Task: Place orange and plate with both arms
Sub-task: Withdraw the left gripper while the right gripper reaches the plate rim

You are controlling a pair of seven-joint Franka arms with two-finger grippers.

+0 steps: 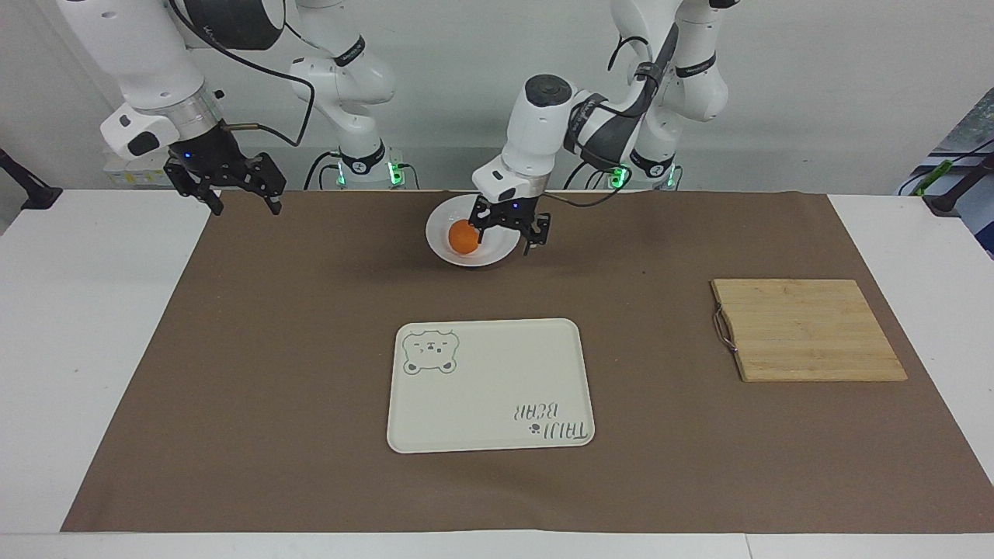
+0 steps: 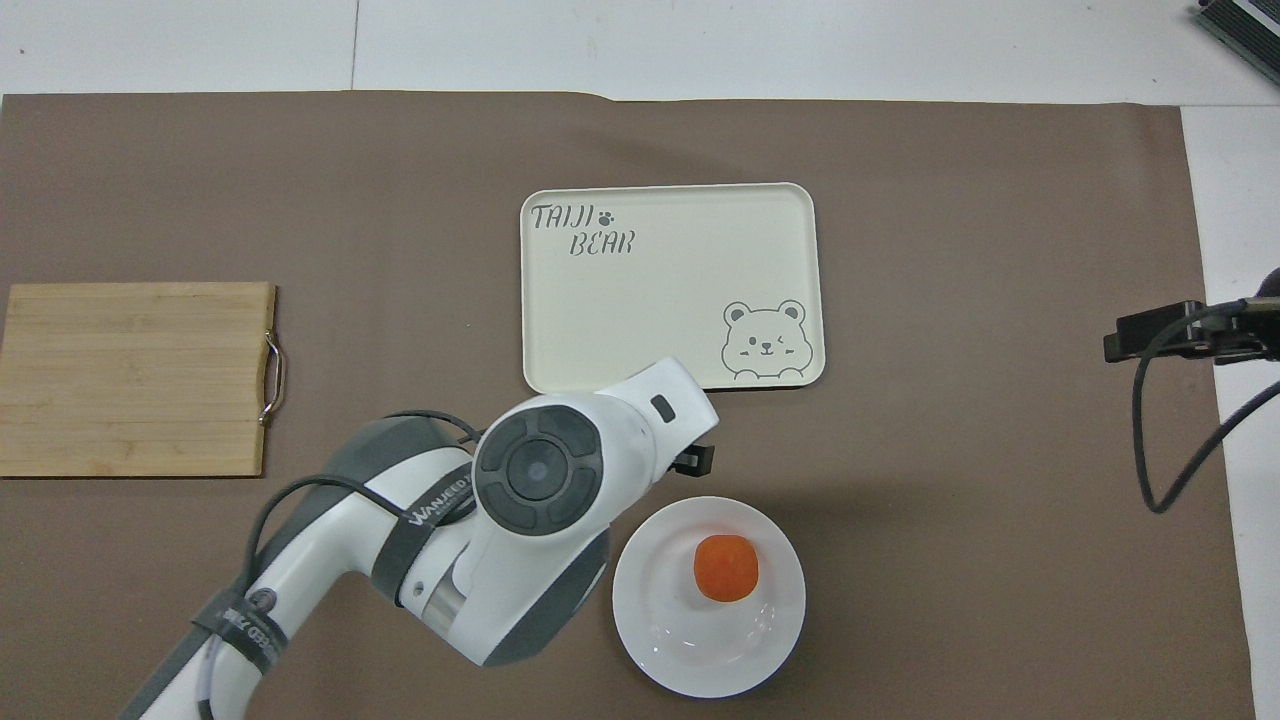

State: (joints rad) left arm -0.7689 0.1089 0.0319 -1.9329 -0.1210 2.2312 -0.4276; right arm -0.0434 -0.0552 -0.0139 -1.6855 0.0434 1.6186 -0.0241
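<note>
From my station I see the orange lying in the plate, a little toward the right arm's end of the dish, and nothing is holding it. The plate stands on the brown mat close to the robots, nearer to them than the cream tray with the bear drawing, which lies in the middle of the desk. The left hand is raised over the edge of the plate that looks toward the left arm's end; its fingers are apart and empty, and in the facing view one finger comes just beside the orange, but I cannot tell if it touches the fruit. In the overhead view the left arm's big wrist covers most of this hand, so only a small black part shows next to the tray's near edge. The right hand waits in the air over the mat's side at the right arm's end, about level with the tray, with fingers spread and nothing between them. The wooden cutting board with a metal handle lies at the left arm's end of the desk, well apart from the plate and the tray.
</note>
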